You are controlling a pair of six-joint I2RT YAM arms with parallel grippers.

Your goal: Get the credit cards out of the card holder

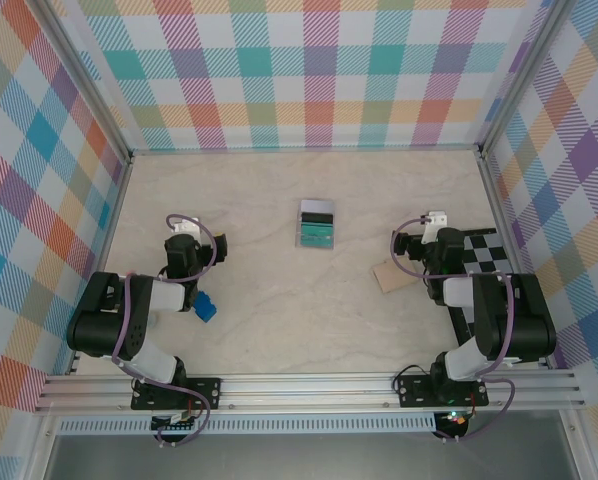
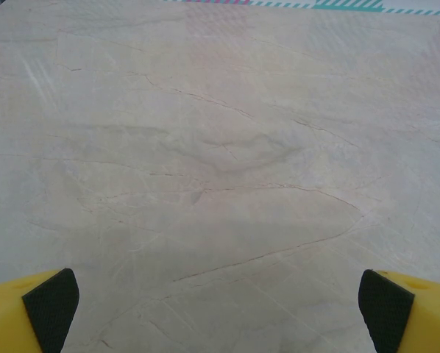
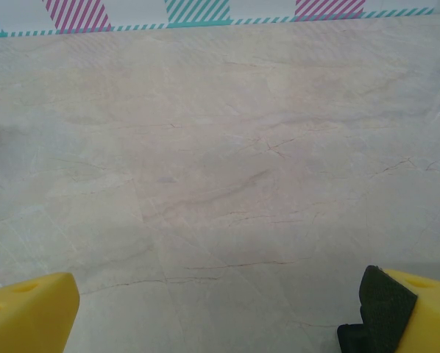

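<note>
The credit cards [image 1: 317,224] lie together mid-table, a teal-green one partly over a pale grey one with a dark stripe. The tan card holder [image 1: 387,276] lies flat, right of centre, just in front of and left of my right gripper [image 1: 417,238], and my arm partly covers it. My left gripper [image 1: 187,230] sits on the left side, well away from both. In the wrist views the left gripper [image 2: 220,305] and the right gripper [image 3: 220,309] stand wide open over bare marble, with nothing between the yellow fingers [image 2: 29,316] [image 3: 29,312].
A small bright-blue block [image 1: 206,306] sits just right of the left arm's forearm. A black-and-white checkered mat [image 1: 489,248] lies at the right under the right arm. Plaid walls [image 1: 299,70] enclose three sides, and a metal rail [image 1: 299,390] runs along the near edge.
</note>
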